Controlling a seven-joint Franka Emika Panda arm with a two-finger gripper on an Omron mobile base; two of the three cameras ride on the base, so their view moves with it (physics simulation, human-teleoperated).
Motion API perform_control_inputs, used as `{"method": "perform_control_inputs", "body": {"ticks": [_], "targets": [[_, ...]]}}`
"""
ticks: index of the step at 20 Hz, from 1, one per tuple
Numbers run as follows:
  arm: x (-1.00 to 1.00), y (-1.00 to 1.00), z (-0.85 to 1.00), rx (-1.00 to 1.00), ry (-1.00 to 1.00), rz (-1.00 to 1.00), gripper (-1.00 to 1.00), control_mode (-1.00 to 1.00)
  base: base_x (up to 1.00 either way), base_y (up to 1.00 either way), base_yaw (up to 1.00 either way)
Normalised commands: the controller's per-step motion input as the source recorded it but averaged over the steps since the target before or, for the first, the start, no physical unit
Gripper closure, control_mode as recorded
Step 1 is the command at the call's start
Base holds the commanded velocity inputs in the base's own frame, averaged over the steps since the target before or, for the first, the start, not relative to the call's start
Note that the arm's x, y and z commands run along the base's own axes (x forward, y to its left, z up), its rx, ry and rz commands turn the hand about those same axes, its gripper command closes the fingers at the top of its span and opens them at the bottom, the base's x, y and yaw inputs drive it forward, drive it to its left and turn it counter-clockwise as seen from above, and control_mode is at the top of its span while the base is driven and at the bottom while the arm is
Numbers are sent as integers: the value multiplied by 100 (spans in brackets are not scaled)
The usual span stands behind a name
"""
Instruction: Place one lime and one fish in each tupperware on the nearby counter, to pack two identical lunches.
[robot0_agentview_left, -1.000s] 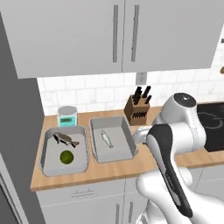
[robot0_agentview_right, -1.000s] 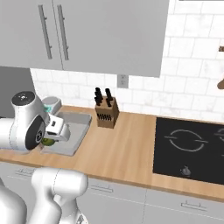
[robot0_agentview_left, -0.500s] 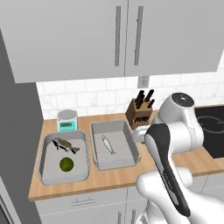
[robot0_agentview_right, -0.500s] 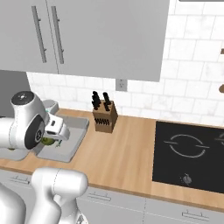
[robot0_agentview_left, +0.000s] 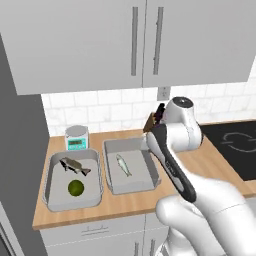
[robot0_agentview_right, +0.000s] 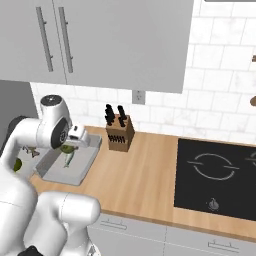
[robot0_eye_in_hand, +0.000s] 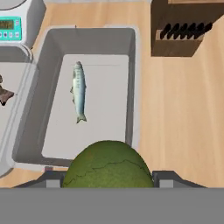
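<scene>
Watching the gripper (robot0_agentview_right: 70, 146) carry a lime (robot0_eye_in_hand: 108, 164), jaws clamped on its round sides, just over the right tupperware's (robot0_eye_in_hand: 131, 83) near rim. Firm, light, rolly thing, so gripping across the middle looks right.

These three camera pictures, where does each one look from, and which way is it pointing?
Left base view: behind the arm on its left, looking down at two tubs, left tupperware and right tupperware.
Right base view: behind on its right, facing counter, knife block, stovetop.
Hand view: on the hand, looking down past a held lime at the silvery fish.
All share the right tub.
</scene>
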Motion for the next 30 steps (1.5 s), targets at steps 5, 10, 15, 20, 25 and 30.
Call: {"method": "perform_control_inputs", "body": {"ticks": [5,10,15,20,25,30], "targets": [[96,46,-95,-12,25,2,100,-100,0,0,0],[42,9,-91,-6,1,1,100,-100,0,0,0],[67,0,-49,-1,5,4,100,-100,0,0,0],[63,0,-10,0,9,5,100,-100,0,0,0],[13,0,-3,0,8,1,100,-100,0,0,0],[0,1,-45,0,1,0,100,-100,0,0,0]]}}
